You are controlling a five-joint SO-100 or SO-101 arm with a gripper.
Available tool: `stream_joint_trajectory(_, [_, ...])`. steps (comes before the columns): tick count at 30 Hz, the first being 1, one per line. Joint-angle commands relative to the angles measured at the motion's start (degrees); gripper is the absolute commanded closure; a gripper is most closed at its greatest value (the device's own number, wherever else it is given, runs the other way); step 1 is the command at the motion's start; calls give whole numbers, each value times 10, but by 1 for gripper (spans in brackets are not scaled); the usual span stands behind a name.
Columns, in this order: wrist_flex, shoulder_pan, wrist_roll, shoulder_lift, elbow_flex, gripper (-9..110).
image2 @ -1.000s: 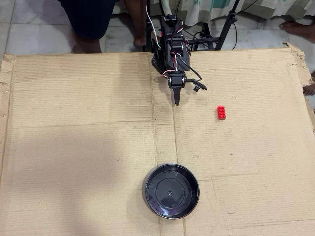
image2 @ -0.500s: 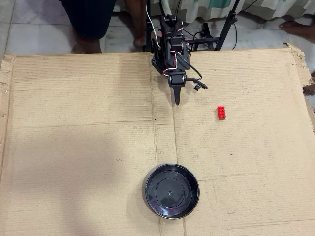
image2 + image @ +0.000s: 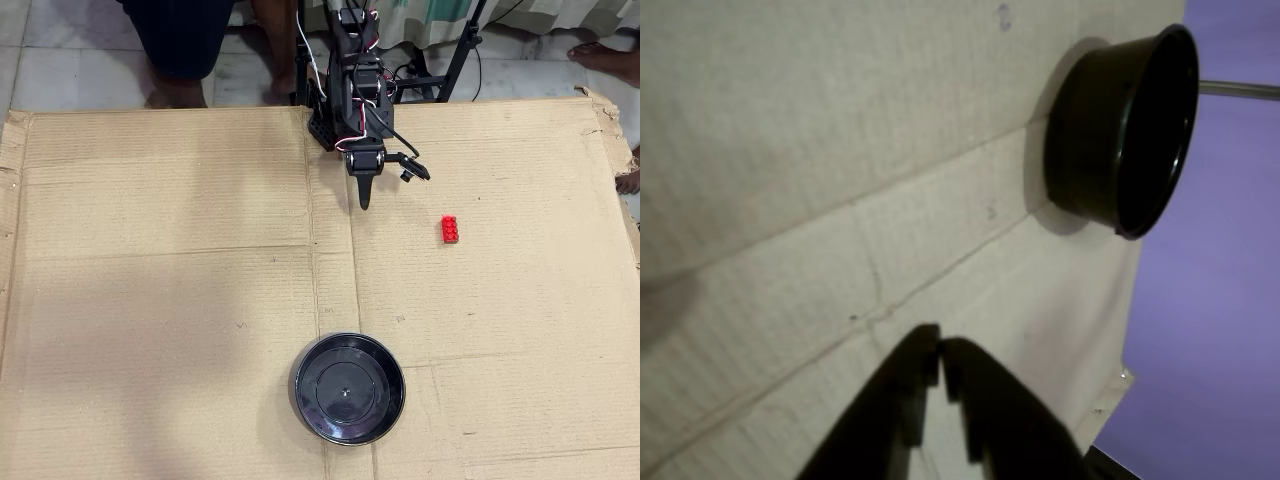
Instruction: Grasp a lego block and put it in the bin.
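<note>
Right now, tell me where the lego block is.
In the overhead view the lego block lies on the cardboard, right of the gripper, above-right of the bin.

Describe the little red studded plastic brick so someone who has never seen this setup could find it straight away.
In the overhead view, start from the flat brown cardboard sheet covering the table top. Right of the black robot gripper, the small red studded plastic brick lies alone on bare cardboard. It is the only red, blocky thing; the round glossy black dish is much larger.

The lego block [image 3: 450, 229] is a small bright red brick with studs on top. It lies flat, its long side running up and down in the overhead view. The bin [image 3: 349, 388], a round glossy black dish with a raised rim, stands upright and empty, well apart from it.
</note>
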Motion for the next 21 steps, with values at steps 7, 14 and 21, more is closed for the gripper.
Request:
stream_joint_trajectory(7, [140,-49,4,-202,-294,101])
stream_joint_trajectory(14, [243,-78,4,-314,-467,101])
stream_joint_trajectory(21, [310,-103,4,-388,-564,101])
